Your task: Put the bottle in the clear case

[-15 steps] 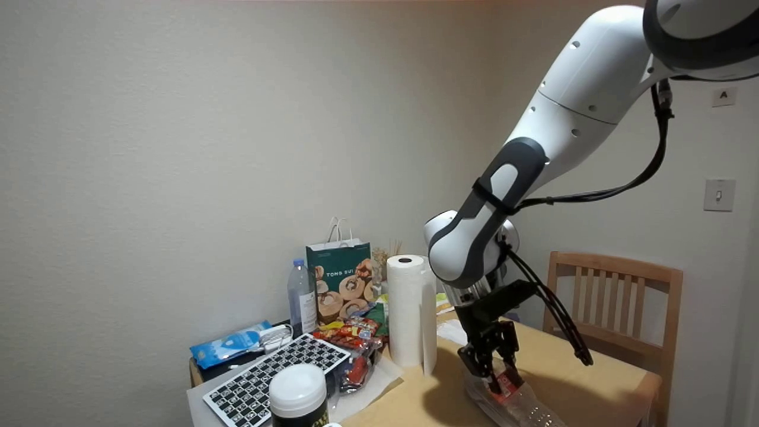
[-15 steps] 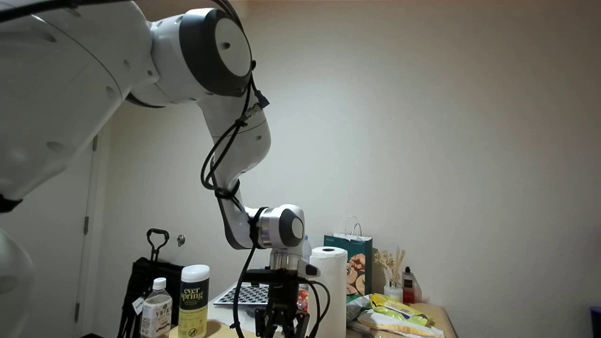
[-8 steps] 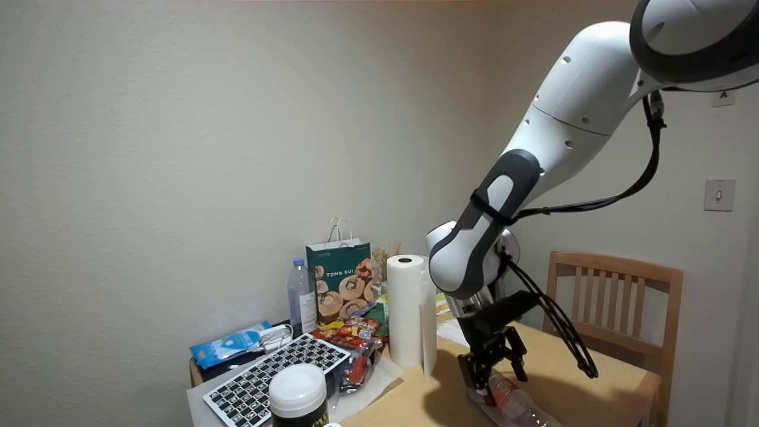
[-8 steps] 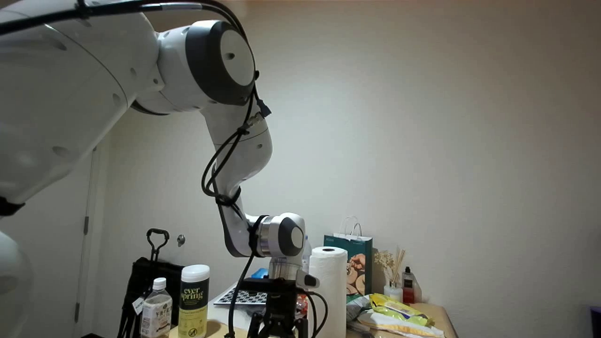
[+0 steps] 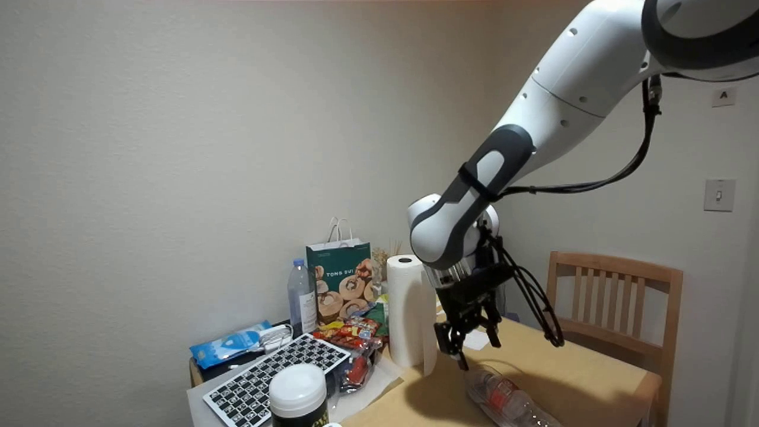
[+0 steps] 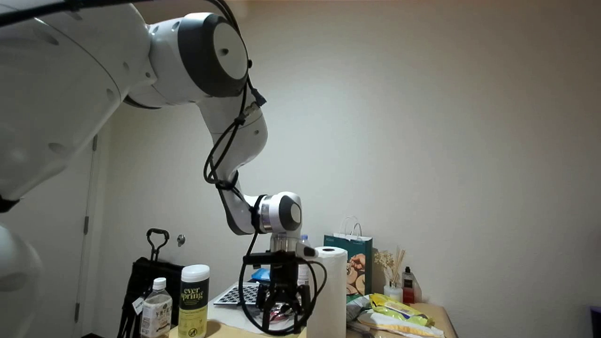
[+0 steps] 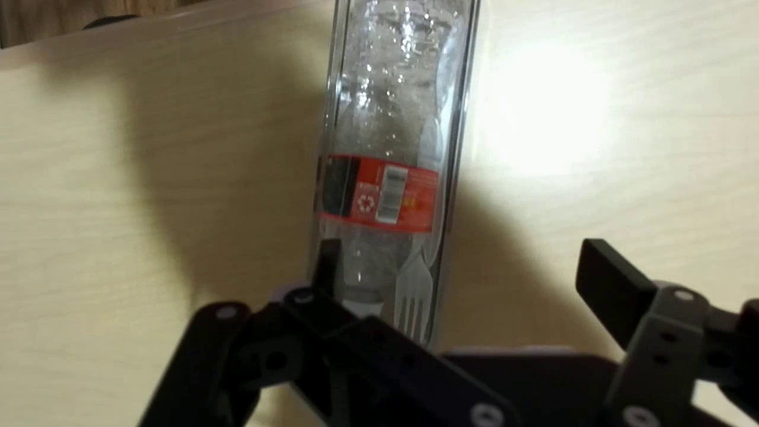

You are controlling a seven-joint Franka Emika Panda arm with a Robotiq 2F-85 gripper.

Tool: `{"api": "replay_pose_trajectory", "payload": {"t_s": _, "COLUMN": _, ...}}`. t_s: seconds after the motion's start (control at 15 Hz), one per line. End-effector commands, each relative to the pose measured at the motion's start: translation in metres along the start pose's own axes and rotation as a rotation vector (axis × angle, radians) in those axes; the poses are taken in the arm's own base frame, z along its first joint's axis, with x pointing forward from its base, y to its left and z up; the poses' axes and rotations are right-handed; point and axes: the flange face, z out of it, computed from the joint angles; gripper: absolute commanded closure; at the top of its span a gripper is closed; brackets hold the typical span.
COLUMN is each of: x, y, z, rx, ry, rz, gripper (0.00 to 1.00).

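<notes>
Jaws spread wide above surface [image 7: 89, 207]. Bottle [image 7: 379, 142] lies on side inside clear case [image 7: 461, 118], below jaws, in wrist view nearer one jaw than other.

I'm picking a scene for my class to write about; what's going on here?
A robot arm is working at a table: its job is putting a bottle into a clear case. The red-labelled bottle lies on its side inside the clear case, along with a fork. The end effector is up off the bottle, open and holding nothing, so the job looks done.
</notes>
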Motion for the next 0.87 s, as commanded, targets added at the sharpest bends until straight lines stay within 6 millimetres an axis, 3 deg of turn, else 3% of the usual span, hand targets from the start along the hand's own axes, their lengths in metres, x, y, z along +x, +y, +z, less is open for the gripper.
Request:
{"api": "replay_pose_trajectory", "payload": {"t_s": 0.0, "x": -0.012, "y": -0.004, "z": -0.068, "rx": -0.044, "ry": 0.061, "rz": 0.053, "gripper": 0.0}}
{"api": "replay_pose_trajectory", "payload": {"t_s": 0.27, "x": -0.02, "y": -0.013, "z": -0.125, "rx": -0.145, "ry": 0.202, "rz": 0.132, "gripper": 0.0}}
{"api": "replay_pose_trajectory", "payload": {"t_s": 0.33, "x": -0.01, "y": -0.013, "z": -0.11, "rx": -0.094, "ry": 0.17, "rz": 0.085, "gripper": 0.0}}
{"api": "replay_pose_trajectory", "payload": {"t_s": 0.47, "x": -0.015, "y": -0.017, "z": -0.124, "rx": -0.114, "ry": 0.206, "rz": 0.108, "gripper": 0.0}}
{"api": "replay_pose_trajectory", "payload": {"t_s": 0.8, "x": -0.015, "y": -0.015, "z": -0.125, "rx": -0.117, "ry": 0.208, "rz": 0.114, "gripper": 0.0}}
